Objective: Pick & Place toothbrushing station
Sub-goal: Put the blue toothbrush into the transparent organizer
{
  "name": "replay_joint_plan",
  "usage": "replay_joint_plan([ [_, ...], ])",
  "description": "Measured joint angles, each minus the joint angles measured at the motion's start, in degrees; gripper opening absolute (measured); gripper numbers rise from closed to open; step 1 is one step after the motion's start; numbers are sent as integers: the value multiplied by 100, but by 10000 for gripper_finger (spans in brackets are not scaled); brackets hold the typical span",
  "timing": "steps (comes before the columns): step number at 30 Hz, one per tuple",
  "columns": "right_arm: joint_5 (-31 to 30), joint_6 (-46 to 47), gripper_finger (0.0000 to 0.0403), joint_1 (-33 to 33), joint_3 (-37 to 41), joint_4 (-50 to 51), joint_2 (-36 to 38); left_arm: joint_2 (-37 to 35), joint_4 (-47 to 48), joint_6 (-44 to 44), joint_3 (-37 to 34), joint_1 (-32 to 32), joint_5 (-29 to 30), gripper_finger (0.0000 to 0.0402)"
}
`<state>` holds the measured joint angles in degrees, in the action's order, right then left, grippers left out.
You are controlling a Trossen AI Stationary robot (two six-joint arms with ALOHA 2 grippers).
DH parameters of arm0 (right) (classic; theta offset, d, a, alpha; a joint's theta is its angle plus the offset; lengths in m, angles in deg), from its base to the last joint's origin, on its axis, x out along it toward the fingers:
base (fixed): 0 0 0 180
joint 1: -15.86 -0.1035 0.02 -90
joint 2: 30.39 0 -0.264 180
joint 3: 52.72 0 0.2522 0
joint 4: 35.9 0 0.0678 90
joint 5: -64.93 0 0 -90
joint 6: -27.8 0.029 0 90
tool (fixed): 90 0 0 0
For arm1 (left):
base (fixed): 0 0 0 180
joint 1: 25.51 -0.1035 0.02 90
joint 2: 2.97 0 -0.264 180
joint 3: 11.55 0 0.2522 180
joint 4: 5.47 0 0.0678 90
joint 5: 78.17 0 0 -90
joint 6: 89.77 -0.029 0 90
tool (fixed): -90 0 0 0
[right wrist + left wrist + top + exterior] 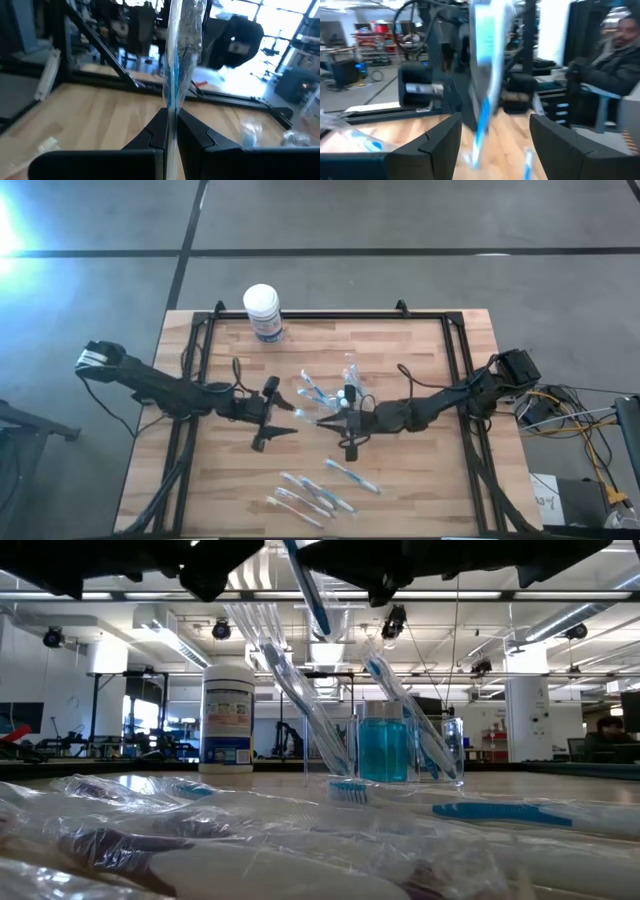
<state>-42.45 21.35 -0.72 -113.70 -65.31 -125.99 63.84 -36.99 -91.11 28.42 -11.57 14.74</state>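
Note:
The toothbrushing station [347,387] is a clear holder mid-table; in the low view [400,748] it holds a blue cup and leaning brushes. My right gripper [171,114] is shut on a toothbrush in a clear wrapper [175,60], just near of the station [345,423]. My left gripper [492,145] stands open to the left of it [272,427]. The wrapped toothbrush [482,75] shows ahead of the left fingers, with a gap on each side. My right gripper pinches the wrapped toothbrush's blue handle [173,97] between its two fingers. The fingers lie level, coming from the table's right side, across the brush. The brush is lifted clear and tilted, its lower end [318,615] hanging free above the table.
A white tub with a blue label [262,311] stands at the far edge. Several wrapped toothbrushes [310,495] lie near the front edge, one more [352,475] right of them, others [310,388] leaning in the station. A black frame [200,340] rims the table.

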Motion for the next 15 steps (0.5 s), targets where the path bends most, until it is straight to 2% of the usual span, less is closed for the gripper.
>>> replay_joint_plan([
  [10, -82, -9, 22, 13, -29, -236, -194, 831, 4, -23, 632, -4, 117, 235],
  [15, -82, 24, 22, -3, -22, -292, -204, 993, -121, -164, 666, -4, 119, 203],
])
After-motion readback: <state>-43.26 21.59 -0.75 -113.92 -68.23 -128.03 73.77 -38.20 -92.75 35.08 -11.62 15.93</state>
